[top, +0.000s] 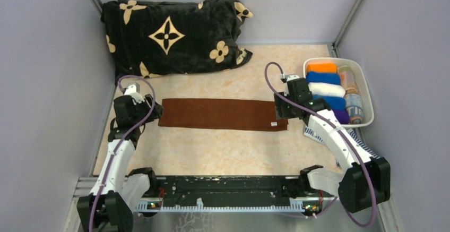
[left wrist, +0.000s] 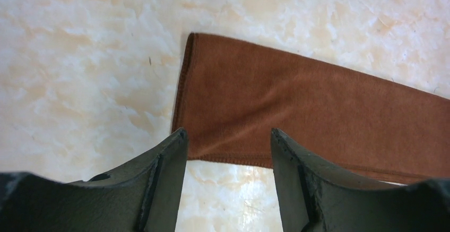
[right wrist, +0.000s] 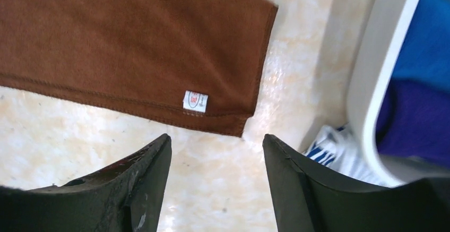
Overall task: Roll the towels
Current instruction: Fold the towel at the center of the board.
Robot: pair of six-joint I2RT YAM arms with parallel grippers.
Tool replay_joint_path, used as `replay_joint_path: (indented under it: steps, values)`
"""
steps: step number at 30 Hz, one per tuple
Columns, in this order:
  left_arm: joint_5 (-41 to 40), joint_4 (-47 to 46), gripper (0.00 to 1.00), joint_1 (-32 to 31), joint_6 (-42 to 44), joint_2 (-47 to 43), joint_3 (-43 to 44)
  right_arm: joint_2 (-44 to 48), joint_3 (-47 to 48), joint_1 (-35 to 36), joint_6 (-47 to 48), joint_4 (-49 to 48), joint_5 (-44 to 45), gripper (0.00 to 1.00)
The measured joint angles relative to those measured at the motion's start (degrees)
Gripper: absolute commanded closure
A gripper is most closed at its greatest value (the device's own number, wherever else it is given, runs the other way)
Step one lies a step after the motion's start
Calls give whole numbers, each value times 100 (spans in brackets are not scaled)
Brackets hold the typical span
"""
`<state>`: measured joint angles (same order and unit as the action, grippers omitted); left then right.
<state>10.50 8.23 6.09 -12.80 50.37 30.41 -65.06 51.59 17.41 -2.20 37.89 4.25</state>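
Rolls [top: 325,83] fill the bin [top: 332,59]; the brown towel [top: 223,114] lies flat in a folded strip, not yet rolled. Left gripper [left wrist: 228,149] and right gripper [right wrist: 216,152] hover at its ends, jaws apart and empty.

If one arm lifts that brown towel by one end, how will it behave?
The brown towel lies flat as a thin strip, so it would probably hang limp and feel light. Pushed across the smooth table, its nap would likely make it bunch rather than slide.

The left gripper [left wrist: 228,143], jaws apart, hangs over one end of the brown towel [left wrist: 318,104].
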Motion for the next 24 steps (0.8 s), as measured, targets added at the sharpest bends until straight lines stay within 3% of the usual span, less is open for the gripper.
replay_joint_path:
  steps: [1,3,4,11,15,20,24]
  values:
    - [11,98,36,0,-87,0,0,-37,-72,-4,-319,-35,39,32]
    - [59,227,36,-2,-260,11,-2,-46,-269,-28,-835,-72,98,9]
    - [90,267,36,-2,-337,20,-4,-37,-411,-33,-1132,-107,118,5]
    - [184,269,37,-136,-841,295,-201,98,-1123,-33,-2540,-531,247,4]
    - [173,243,38,-254,-925,732,-227,205,-1469,-35,-3029,-911,474,17]
    - [136,278,38,-479,-831,1405,61,203,-1604,-63,-3333,-1180,612,50]
    - [81,249,38,-588,-621,1917,542,201,-1735,-68,-3609,-1338,767,56]
